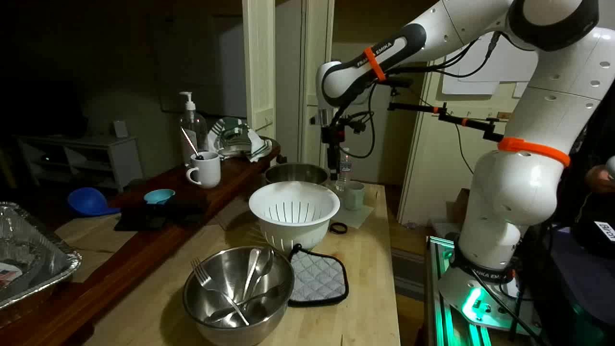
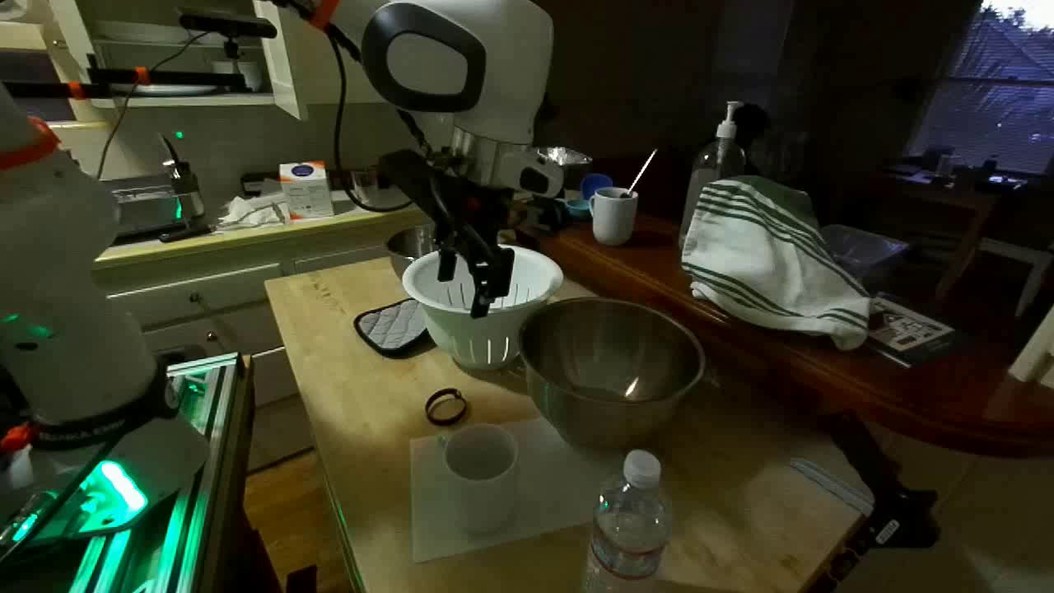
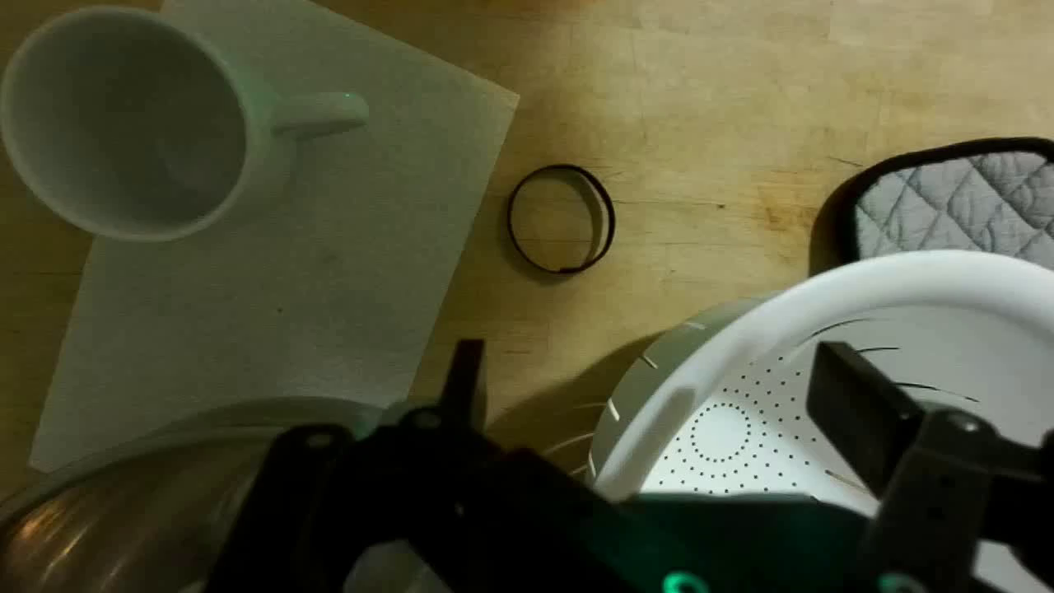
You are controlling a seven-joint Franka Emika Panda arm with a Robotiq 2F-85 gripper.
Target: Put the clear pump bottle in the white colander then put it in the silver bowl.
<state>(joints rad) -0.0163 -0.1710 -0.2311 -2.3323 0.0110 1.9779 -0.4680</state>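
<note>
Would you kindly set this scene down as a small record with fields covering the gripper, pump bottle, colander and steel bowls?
Clear pump bottle: upright on the dark wooden ledge, near the white mug
Cutlery bowl: steel, holding cutlery
Second steel bowl: no contents visible
White colander: standing between these bowls
Gripper: open, nothing held, near the white colander
Also on table: quilted potholder, capped clear bottle, pale mug
Task progress: clear pump bottle not yet in the white colander

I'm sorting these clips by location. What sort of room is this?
Most likely a home kitchen, judging by the drawers below a counter, the white colander and the quilted pot holder.
</note>
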